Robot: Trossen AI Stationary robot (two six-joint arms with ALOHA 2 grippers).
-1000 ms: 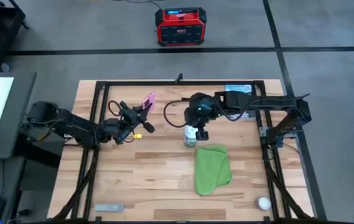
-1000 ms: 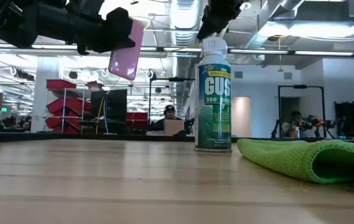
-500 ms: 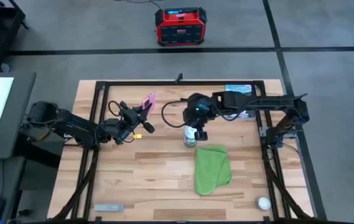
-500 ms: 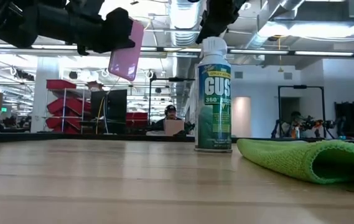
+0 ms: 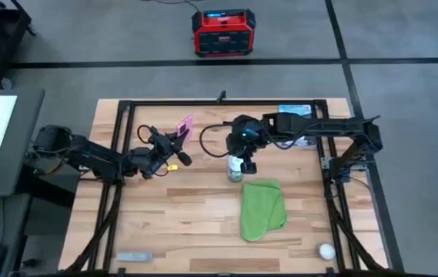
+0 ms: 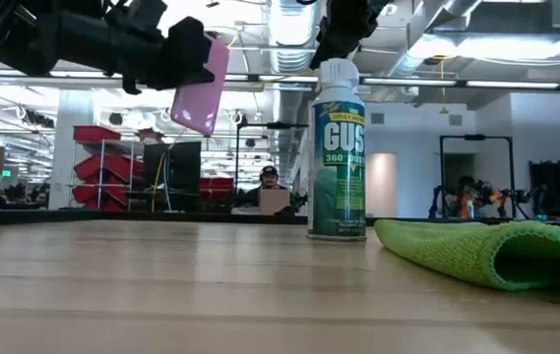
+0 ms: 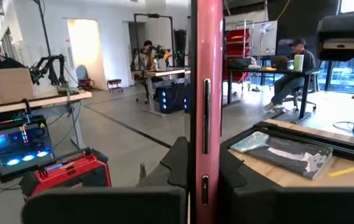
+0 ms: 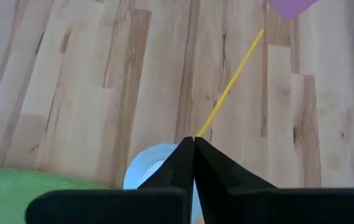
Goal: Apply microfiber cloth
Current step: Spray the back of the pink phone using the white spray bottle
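The green microfiber cloth (image 5: 262,208) lies folded on the table right of middle, its near fold showing in the low view (image 6: 486,248). No gripper touches it. A green and white spray can (image 6: 339,147) stands upright just beyond it. My right gripper (image 8: 193,144) hangs shut right over the can's white cap (image 8: 155,167). My left gripper (image 5: 174,143), left of middle, is shut on a pink phone (image 6: 201,84) held high above the table. My left gripper pinches the phone's two broad faces near its upper end (image 7: 205,180) between its two fingers (image 7: 178,165), coming from the table's left. The phone hangs down from the fingers, slightly tilted, lifted clear of the table. My right gripper's shut fingers point down over the can's cap; I cannot tell whether they touch it.
A thin yellow straw sticks out from the can's cap, above the table. A white ball (image 5: 325,251) sits at the near right corner, and a grey bar (image 5: 135,256) at the near left edge. A flat packet (image 5: 294,111) lies at the far right edge.
My left gripper has turned a little, and the pink phone has tipped slightly in the air. My right gripper has stayed over the can's cap.
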